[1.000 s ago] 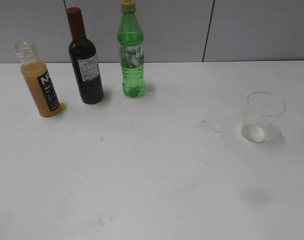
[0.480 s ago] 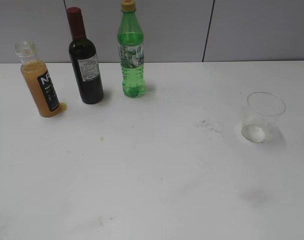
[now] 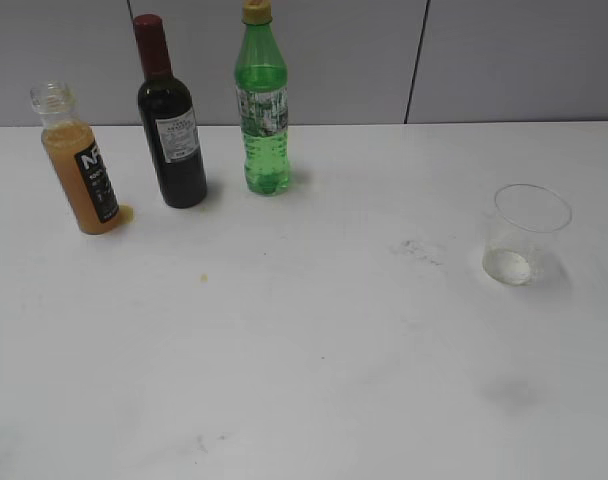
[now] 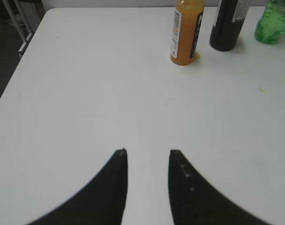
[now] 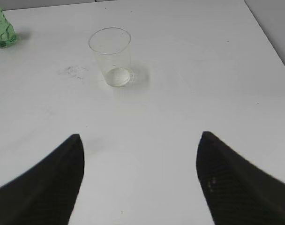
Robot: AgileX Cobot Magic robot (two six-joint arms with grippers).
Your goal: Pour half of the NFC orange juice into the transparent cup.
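The NFC orange juice bottle (image 3: 80,172) stands uncapped at the back left of the white table; it also shows in the left wrist view (image 4: 186,33). The transparent cup (image 3: 525,235) stands upright at the right; it also shows in the right wrist view (image 5: 111,57). It looks empty. My left gripper (image 4: 147,152) is open and empty, well short of the bottle. My right gripper (image 5: 140,136) is wide open and empty, short of the cup. Neither gripper shows in the exterior view.
A dark wine bottle (image 3: 168,125) with a red cap and a green soda bottle (image 3: 262,105) stand right of the juice bottle. A small orange spot (image 3: 203,278) and grey smudges (image 3: 418,248) mark the table (image 3: 304,360). The table's left edge (image 4: 20,61) shows.
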